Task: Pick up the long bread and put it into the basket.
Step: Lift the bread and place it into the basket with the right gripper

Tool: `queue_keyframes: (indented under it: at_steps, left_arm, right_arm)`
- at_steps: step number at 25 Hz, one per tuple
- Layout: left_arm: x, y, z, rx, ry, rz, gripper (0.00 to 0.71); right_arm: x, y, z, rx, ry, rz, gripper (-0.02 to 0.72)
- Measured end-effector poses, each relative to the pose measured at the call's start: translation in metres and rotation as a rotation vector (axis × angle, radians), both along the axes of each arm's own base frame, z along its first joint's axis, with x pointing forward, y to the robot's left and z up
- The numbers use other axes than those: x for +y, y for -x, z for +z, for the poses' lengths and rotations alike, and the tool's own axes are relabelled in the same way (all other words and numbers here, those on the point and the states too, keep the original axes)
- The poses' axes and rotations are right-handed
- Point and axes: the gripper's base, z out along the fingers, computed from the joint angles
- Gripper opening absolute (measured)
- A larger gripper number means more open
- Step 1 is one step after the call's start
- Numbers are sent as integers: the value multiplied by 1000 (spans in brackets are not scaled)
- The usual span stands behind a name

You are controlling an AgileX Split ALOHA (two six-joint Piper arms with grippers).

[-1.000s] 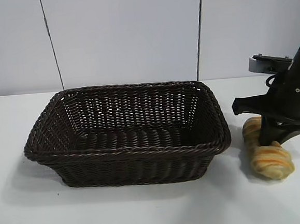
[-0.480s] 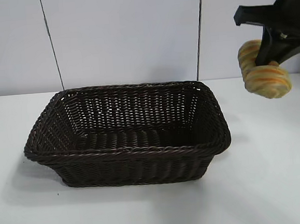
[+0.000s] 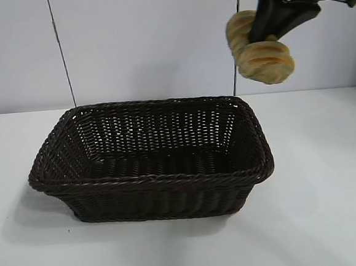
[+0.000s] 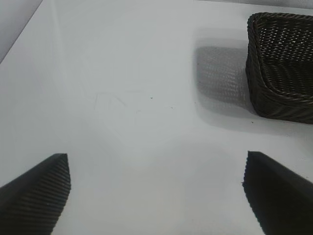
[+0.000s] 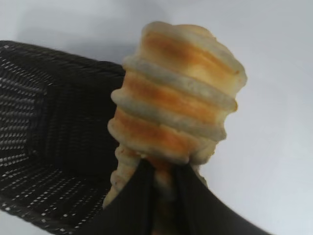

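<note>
Counter: plain white counter [image 3: 332, 207], pale panelled wall [image 3: 146, 43] behind.
Basket: dark brown rectangular woven wicker basket [image 3: 151, 179] on counter.
Bread: long golden-tan striped bread [image 3: 262, 58] held high above basket's right rim.
Right gripper [image 3: 268, 36]: jaws clamped on bread.
Left gripper [image 4: 156, 191]: jaws wide apart, holding nothing, beside basket.

Exterior level, frontal; wrists close (all share basket [image 3: 149, 163]).

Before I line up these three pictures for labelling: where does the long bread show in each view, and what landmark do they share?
Exterior view: the long bread hangs at the upper right, clamped in the right hand, above the basket's right end.
Left wrist view: the bread is not in it; only the basket's corner shows.
Right wrist view: the bread fills the centre, pinched by the hand's fingers.
Shared landmark: the basket.
</note>
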Motion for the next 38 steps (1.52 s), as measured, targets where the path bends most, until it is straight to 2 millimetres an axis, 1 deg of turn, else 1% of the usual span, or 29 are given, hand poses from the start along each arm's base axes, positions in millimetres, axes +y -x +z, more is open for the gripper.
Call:
queue_keyframes:
  at_steps: [2, 4, 7, 11, 14, 15, 19, 21, 24, 26, 27, 29, 30, 31, 32, 35, 38]
  left_arm:
    - [0, 0, 0, 0, 0, 0, 694]
    - [0, 0, 0, 0, 0, 0, 694]
    - [0, 0, 0, 0, 0, 0, 694]
    - [0, 0, 0, 0, 0, 0, 694]
    - [0, 0, 0, 0, 0, 0, 694]
    - [0, 0, 0, 0, 0, 0, 694]
    - [0, 0, 0, 0, 0, 0, 694]
    - [0, 0, 0, 0, 0, 0, 694]
    - [0, 0, 0, 0, 0, 0, 694]
    - [0, 0, 0, 0, 0, 0, 694]
    - [0, 0, 0, 0, 0, 0, 694]
    - [0, 0, 0, 0, 0, 0, 694]
    - [0, 0, 0, 0, 0, 0, 694]
    - [0, 0, 0, 0, 0, 0, 694]
    - [0, 0, 0, 0, 0, 0, 694]
    - [0, 0, 0, 0, 0, 0, 694]
    - [0, 0, 0, 0, 0, 0, 694]
  right_arm:
    - [10, 1, -7, -66, 113, 228, 62]
    - [18, 2, -11, -111, 160, 379, 62]
    - [26, -1, -17, -160, 165, 493, 61]
    - [34, -11, -37, -161, 161, 518, 61]
    - [39, -18, -62, -107, 173, 524, 60]
    - [40, -20, -74, -79, 176, 525, 53]
    - [45, -27, -101, -35, 175, 514, 50]
    - [46, -29, -108, -28, 172, 503, 48]
    - [47, -30, -112, -19, 161, 490, 60]
    - [48, -30, -112, -17, 154, 486, 125]
    - [48, -30, -112, -14, 151, 483, 199]
    - [48, -30, -112, -14, 149, 482, 408]
    - [48, -30, -112, -12, 149, 481, 496]
    - [48, -30, -112, -13, 148, 481, 576]
    - [48, -30, -111, -15, 148, 481, 624]
    - [49, -30, -100, -30, 125, 457, 677]
    - [51, -33, -73, -62, 58, 375, 686]
